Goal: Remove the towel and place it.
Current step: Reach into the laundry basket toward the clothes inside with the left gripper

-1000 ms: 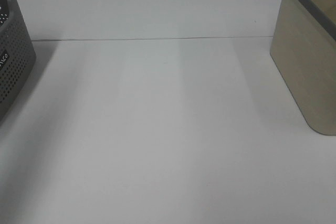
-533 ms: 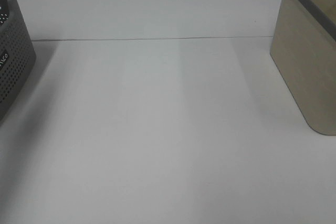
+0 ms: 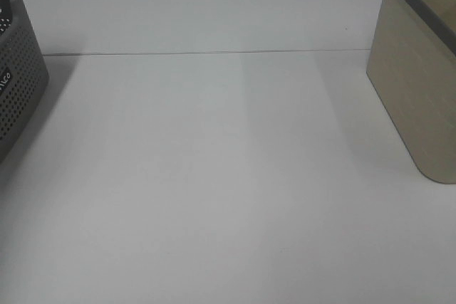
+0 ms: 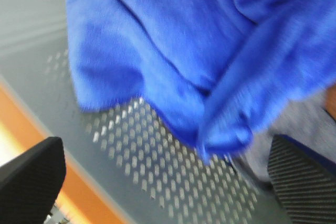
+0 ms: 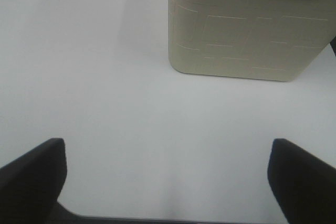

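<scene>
The towel (image 4: 173,51) is a deep blue plush cloth, bunched in folds on the perforated grey floor of a basket (image 4: 157,177) in the left wrist view. My left gripper (image 4: 168,182) hangs just over it, open, its two dark fingers (image 4: 31,182) spread wide with nothing between them. My right gripper (image 5: 168,182) is open above the bare white table (image 5: 105,77), a short way from the beige basket (image 5: 241,35). Neither arm shows in the exterior high view, and the towel is hidden there.
A dark grey perforated basket (image 3: 18,83) stands at the left edge of the white table (image 3: 214,176). A beige basket with a grey rim (image 3: 417,83) stands at the right edge. A seam runs across the table's far part.
</scene>
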Motion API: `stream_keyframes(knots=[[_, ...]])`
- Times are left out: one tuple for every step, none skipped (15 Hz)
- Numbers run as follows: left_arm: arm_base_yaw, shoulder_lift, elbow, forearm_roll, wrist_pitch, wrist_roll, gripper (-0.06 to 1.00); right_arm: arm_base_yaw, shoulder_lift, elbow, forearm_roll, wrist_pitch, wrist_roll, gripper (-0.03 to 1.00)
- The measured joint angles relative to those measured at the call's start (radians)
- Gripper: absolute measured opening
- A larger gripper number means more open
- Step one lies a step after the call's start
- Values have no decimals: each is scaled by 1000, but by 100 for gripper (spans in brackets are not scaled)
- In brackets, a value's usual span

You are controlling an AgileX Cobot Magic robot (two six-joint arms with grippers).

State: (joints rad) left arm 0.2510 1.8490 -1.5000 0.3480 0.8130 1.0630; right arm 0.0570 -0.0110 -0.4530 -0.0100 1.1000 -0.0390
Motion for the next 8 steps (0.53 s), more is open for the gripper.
stream_keyframes(knots=[[0,38,0,6,-15,0,98,0,0,0,0,0,0,98],[0,66,0,7,-15,0,98,0,0,0,0,0,0,98],[0,86,0,13,-14,0,97,0,0,0,0,0,0,98],[0,96,0,23,-11,0,97,0,0,0,0,0,0,98],[0,103,0,45,-12,0,97,0,0,0,0,0,0,98],[0,111,0,70,-22,0,97,0,0,0,0,0,0,98],[0,122,0,88,-41,0,96,0,0,0,0,0,0,98],[0,133,0,100,-60,0,94,0,0,0,0,0,0,98]])
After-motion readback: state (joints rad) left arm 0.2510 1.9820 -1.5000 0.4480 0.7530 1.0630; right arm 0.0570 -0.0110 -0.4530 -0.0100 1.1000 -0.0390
